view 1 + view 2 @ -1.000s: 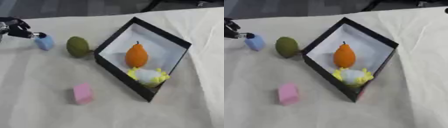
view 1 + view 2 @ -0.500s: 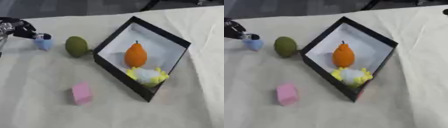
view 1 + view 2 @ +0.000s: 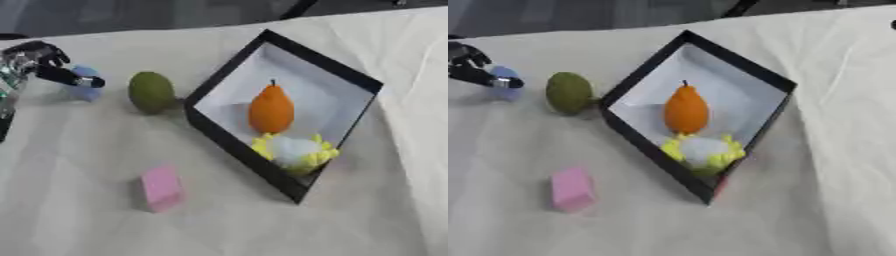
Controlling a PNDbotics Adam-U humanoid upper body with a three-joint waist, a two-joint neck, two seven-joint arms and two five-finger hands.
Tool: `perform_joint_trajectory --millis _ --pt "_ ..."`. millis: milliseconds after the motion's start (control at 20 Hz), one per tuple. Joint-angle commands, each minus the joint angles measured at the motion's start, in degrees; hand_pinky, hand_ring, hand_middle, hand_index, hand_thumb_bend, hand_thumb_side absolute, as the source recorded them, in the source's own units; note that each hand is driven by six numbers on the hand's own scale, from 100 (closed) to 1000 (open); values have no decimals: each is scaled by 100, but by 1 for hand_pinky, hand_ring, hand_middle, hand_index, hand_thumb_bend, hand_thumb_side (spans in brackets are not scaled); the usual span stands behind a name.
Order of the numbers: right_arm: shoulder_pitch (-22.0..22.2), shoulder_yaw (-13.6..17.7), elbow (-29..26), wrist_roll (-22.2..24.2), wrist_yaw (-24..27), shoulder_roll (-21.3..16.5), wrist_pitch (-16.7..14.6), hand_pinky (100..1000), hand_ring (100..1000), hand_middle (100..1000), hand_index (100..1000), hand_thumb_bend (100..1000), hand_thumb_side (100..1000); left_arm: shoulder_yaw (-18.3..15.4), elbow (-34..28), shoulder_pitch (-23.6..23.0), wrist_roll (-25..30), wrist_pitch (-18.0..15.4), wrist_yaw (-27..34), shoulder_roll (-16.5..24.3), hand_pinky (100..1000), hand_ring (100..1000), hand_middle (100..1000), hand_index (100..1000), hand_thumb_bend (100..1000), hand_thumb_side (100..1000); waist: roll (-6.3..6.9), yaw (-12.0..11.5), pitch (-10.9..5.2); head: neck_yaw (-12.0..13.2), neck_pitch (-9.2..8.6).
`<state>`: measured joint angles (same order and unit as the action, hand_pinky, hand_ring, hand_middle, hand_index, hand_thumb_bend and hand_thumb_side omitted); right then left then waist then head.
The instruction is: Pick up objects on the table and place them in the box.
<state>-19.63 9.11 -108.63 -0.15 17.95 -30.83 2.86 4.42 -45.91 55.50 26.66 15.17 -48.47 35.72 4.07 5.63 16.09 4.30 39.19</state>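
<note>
My left hand is at the far left edge of the table, held open at a small light-blue object, with one dark digit lying across its top. The blue object still rests on the cloth. A green oval fruit lies just right of it, close to the box's left corner. A pink block lies nearer the front. The black box with a white inside stands turned like a diamond and holds an orange pear and a yellow-and-white ruffled object. My right hand shows in no view.
A cream cloth covers the table, with folds at the right side. The table's far edge runs along the top against a dark background.
The left hand has stayed at the blue object, shifting only slightly. The fruit, pink block and box have not moved.
</note>
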Motion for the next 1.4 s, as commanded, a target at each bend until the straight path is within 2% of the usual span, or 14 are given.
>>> perform_joint_trajectory --millis 50,200,350,450,700,800,950,1000,1100,1200,1400 --pt "-58 21 -54 39 -21 -104 -10 903 744 833 917 100 528 -60 -5 138 -88 45 -34 120 853 850 777 850 796 618 63 7 5 22 -67" --pt "-51 25 -47 46 -26 -98 -7 903 744 833 917 100 528 -75 35 133 -87 67 29 107 828 819 740 835 742 643 69 8 10 23 -80" --pt "-50 26 -45 53 -27 -93 -6 903 744 834 918 100 528 -74 74 124 -60 97 113 96 799 787 700 817 682 621 69 10 18 31 -89" --pt "-43 29 -42 54 -29 -91 -6 903 744 834 918 100 528 -60 96 123 -13 105 155 94 771 756 657 798 602 570 66 8 22 36 -82" --pt "-24 35 -34 58 -33 -90 -8 904 745 834 918 100 528 1 138 150 287 16 161 92 743 713 608 762 384 370 59 -14 14 43 -52" --pt "-12 37 -29 62 -37 -88 -6 904 745 834 918 100 528 16 145 166 422 -22 144 88 737 706 603 756 367 348 56 -22 6 44 -43" --pt "13 47 -20 56 -36 -89 -9 905 745 834 919 100 527 39 149 196 602 -85 111 77 690 647 550 713 292 256 48 -36 -21 41 -19" --pt "20 50 -18 54 -35 -89 -10 905 745 834 919 100 527 42 144 206 651 -106 109 75 677 632 535 697 237 182 46 -41 -28 38 -11" --pt "36 50 -8 58 -35 -89 -8 905 745 834 919 100 527 49 92 229 729 -148 170 69 663 608 510 671 153 100 42 -55 -49 27 7" --pt "58 56 5 56 -34 -89 -7 905 745 834 919 100 527 80 -41 242 783 -196 317 76 656 595 494 655 100 100 39 -74 -76 8 26" --pt "101 63 19 55 -30 -103 -12 905 745 834 920 100 527 188 -467 271 767 -255 641 158 641 559 456 615 100 100 44 -116 -140 -41 66"
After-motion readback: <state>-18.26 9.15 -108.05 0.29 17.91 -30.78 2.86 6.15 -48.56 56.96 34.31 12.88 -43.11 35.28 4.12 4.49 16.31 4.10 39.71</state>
